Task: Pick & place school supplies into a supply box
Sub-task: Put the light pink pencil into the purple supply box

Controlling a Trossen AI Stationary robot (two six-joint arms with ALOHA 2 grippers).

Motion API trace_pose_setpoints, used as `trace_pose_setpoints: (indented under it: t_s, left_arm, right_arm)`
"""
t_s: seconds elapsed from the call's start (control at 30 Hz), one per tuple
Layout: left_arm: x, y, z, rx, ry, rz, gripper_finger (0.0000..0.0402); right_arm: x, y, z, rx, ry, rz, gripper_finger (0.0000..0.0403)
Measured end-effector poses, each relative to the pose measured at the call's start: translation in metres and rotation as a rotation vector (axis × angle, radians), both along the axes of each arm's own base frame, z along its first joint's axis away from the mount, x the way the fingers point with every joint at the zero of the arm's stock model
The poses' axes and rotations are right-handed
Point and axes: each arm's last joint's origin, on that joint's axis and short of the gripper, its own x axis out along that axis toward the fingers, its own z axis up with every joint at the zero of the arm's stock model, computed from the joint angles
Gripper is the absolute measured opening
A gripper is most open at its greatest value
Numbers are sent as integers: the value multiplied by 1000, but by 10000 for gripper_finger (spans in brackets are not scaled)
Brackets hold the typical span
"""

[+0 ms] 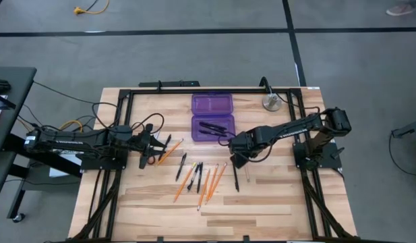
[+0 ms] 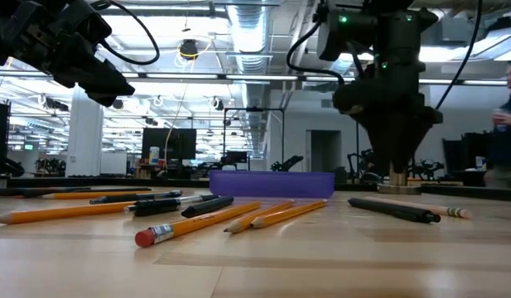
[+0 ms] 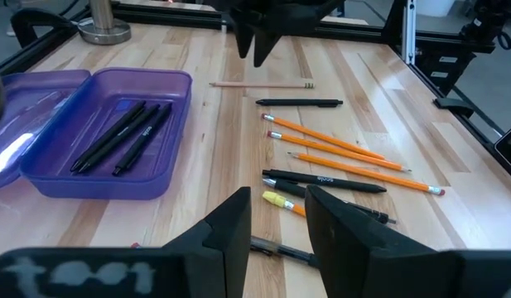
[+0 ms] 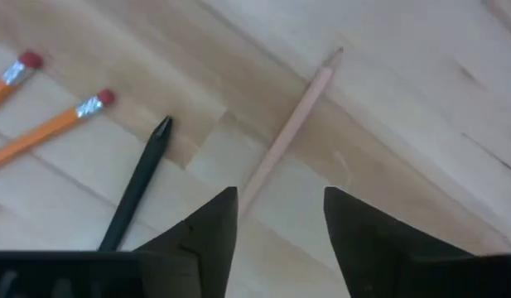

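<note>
Now your right gripper hangs released over the pale pencil, lined up to grab it; box holds 3 pens already. Left gripper waits parted, empty.

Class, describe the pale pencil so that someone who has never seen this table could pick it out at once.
Find the purple box at the table's back edge, then the right gripper just in front of it. The pale pencil lies below its open fingers, beside a black pen: bare wood-coloured, unlike the orange pencils.
</note>
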Motion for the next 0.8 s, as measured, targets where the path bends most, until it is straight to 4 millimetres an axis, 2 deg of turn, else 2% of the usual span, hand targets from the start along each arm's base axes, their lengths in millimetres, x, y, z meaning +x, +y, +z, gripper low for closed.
trace_pose_setpoints:
  t_s: [0.33,0.5,0.7,0.8]
  left_arm:
    - [0,0,0,0,0,0,105]
    - [0,0,0,0,0,0,105]
    - [0,0,0,-1,-1,0,105]
    - [0,0,0,-1,-2,0,105]
  right_arm:
    - [1,0,-1,-25,-24,-25,200]
    - [-1,0,-15,-17,-58,-32,199]
    - [-13,-1,-37,-13,-5,-60,190]
    - [-10,-1,-46,-4,-7,-64,188]
